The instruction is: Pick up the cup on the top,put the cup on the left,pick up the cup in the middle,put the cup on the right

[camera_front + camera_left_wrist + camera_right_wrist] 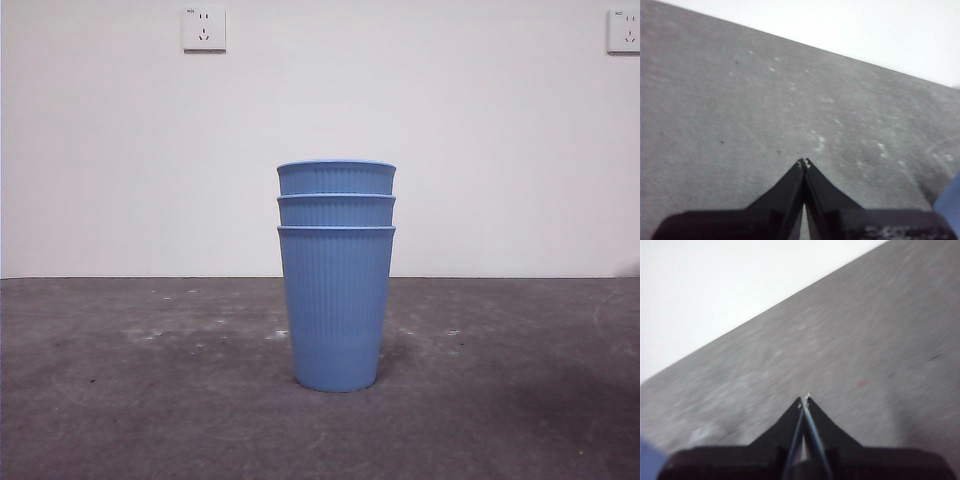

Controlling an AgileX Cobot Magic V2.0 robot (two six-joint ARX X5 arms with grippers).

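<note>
Since both grippers wait low over bare table w/ jaws pressed tight together, holding nothing, no part of the task is done yet: left gripper (803,164) and right gripper (805,399) each see only a blue sliver of cup at frame edge. Mid-table, three ribbed blue cups stand nested upright: bottom cup (336,310), middle cup (336,211), top cup (336,178) showing just its rim band. Main risk, in my view: cups nested snug, so lifting the top one could drag the middle along or tip the stack; a narrow rim band gives little to grip. Nothing blocks approach. Behind, white wall w/ two sockets (204,29), well clear.
</note>
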